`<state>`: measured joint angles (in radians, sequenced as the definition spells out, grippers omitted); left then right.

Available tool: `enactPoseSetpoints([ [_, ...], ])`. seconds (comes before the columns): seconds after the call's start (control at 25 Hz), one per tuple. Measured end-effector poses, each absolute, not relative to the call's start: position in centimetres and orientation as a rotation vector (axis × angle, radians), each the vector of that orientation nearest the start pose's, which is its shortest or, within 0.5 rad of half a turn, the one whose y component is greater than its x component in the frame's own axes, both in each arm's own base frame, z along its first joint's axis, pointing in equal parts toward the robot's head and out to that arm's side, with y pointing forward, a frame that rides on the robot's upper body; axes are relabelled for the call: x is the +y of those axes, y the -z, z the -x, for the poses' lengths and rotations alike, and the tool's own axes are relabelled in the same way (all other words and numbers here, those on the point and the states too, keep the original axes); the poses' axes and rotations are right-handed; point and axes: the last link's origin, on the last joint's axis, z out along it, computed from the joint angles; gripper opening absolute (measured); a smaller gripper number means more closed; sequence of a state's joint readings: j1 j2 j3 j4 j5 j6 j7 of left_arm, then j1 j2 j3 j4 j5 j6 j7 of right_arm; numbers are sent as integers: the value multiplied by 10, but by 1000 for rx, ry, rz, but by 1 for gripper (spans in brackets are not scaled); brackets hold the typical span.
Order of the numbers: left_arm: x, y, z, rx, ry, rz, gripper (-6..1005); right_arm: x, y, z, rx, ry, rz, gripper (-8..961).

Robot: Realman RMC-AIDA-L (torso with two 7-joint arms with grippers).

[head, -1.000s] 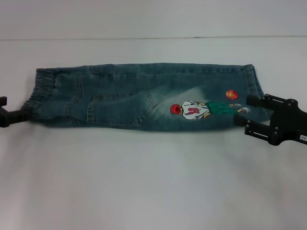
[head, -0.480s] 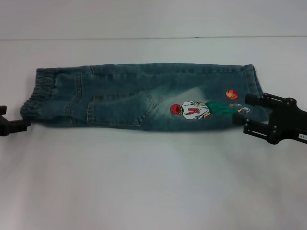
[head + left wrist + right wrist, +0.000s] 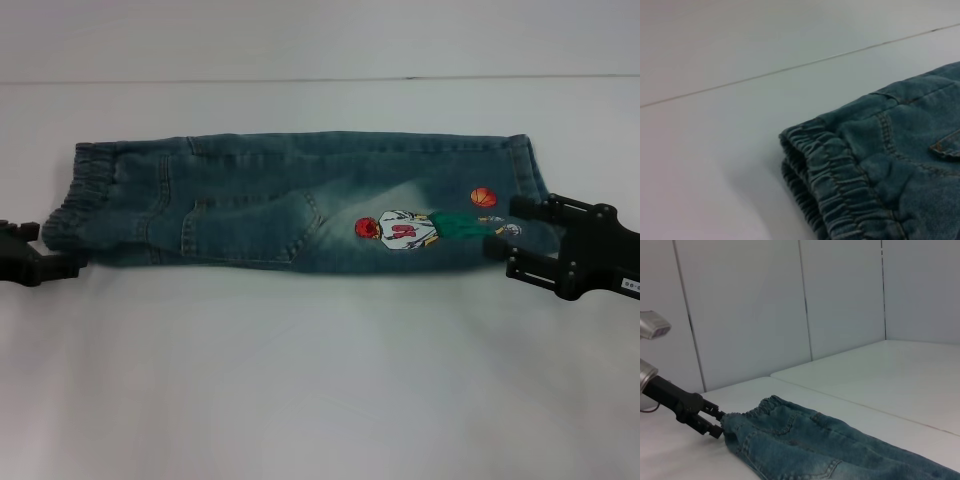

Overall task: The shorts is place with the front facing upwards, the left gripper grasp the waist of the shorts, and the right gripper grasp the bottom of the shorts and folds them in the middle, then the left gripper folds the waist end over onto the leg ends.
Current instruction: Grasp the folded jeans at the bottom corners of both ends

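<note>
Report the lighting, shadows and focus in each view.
Head view: flat, even light; the shorts throw only a thin shadow along their near edge, with no glare on the table. Left wrist view: soft overall, sharpest on the waistband, with a faint shadow beside it. Right wrist view: the wall panels are evenly lit, and the left gripper looks crisp.

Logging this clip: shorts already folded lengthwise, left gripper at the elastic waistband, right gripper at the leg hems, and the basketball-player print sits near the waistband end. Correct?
Not quite. The head view shows the basketball-player print near the leg hems, beside the right gripper, not by the waistband. The rest holds: the shorts lie folded lengthwise, with the left gripper at the waistband.
</note>
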<state>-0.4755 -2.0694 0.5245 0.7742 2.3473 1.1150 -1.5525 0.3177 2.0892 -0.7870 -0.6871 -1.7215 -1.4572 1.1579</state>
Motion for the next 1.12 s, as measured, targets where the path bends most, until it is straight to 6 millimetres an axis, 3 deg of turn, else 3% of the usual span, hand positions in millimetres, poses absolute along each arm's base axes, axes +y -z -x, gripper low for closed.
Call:
enactPoseSetpoints([
  [0.68, 352, -45, 359, -855, 84, 2279, 739, 301, -10, -302, 535, -757, 2458, 691],
  [1.12, 351, -42, 358, -824, 68, 2310, 214, 302, -10, -301, 535, -764, 2458, 692],
])
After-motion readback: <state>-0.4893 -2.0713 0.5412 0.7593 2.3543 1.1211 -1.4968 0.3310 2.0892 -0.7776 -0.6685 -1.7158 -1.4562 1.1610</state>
